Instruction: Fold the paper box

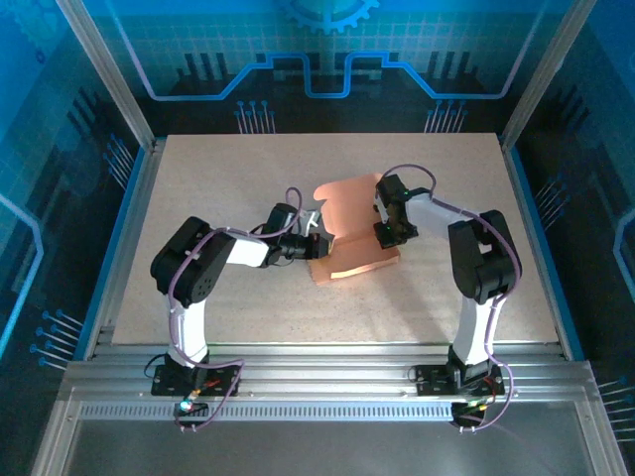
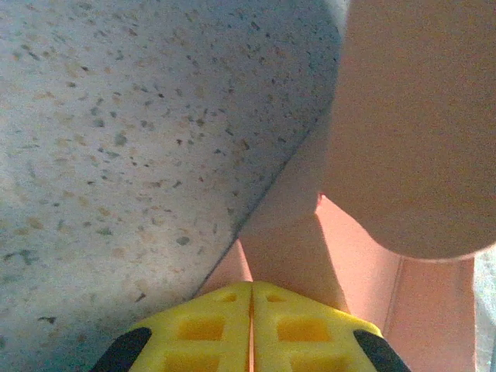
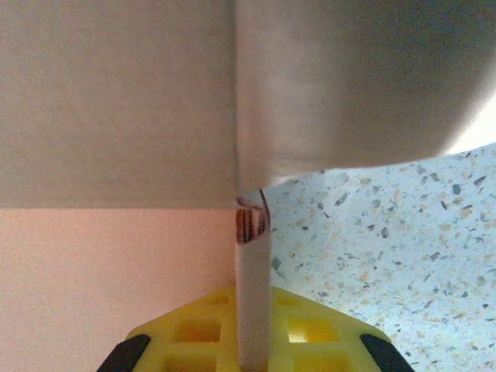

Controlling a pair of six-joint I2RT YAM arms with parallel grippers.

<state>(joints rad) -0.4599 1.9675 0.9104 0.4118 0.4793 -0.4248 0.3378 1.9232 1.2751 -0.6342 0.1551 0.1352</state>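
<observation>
The paper box (image 1: pixel 347 203) lies mid-table, a salmon-orange cardboard piece with one panel raised at the back and a folded part at the front. My left gripper (image 1: pixel 316 245) reaches in from the left and is shut on nothing at the box's left edge. In the left wrist view the yellow fingers (image 2: pixel 209 325) press together over the paper box (image 2: pixel 403 139). My right gripper (image 1: pixel 385 236) holds the right side. There the gripper (image 3: pixel 252 298) is shut on an upright wall of the paper box (image 3: pixel 116 271), seen edge-on.
The speckled beige table (image 1: pixel 218 178) has bare surface all around the box. Metal frame posts and blue panels (image 1: pixel 60 198) enclose it on the left, right and back. Aluminium rails (image 1: pixel 317 372) carrying the arm bases run along the near edge.
</observation>
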